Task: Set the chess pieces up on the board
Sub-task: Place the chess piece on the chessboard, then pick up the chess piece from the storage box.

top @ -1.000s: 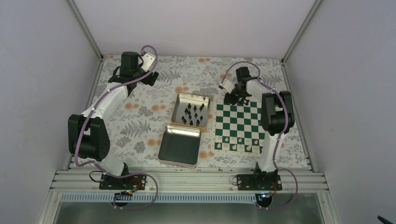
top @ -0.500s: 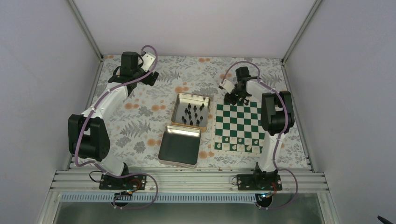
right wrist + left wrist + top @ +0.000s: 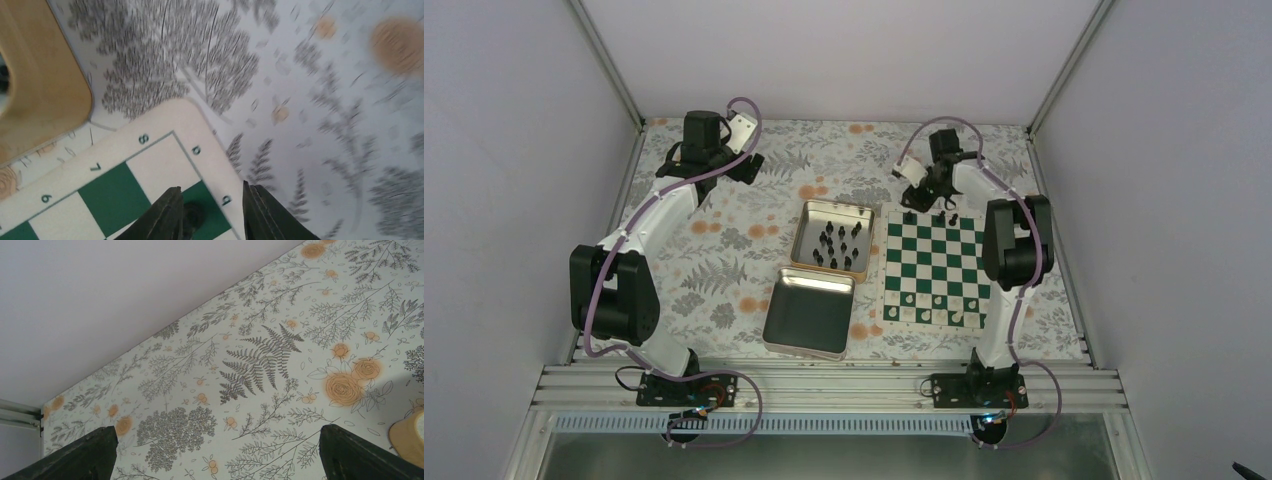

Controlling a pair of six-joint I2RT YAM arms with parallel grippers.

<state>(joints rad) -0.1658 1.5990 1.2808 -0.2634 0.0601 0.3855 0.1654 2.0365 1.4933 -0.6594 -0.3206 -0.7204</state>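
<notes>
Right gripper (image 3: 210, 200), narrowly parted, straddles a rounded black chess piece (image 3: 194, 216) on the checkered board (image 3: 155, 170).

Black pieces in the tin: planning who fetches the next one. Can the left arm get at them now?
Probably yes. The left gripper hangs open over bare cloth, the tin holding the black pieces is uncovered, and nothing stands between them.

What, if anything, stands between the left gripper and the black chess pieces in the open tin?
Nothing visible does. Only floral tablecloth shows between the left gripper and the tin, whose low wall rings the chess pieces. The empty tin lies nearer the arm bases, off that line.
</notes>
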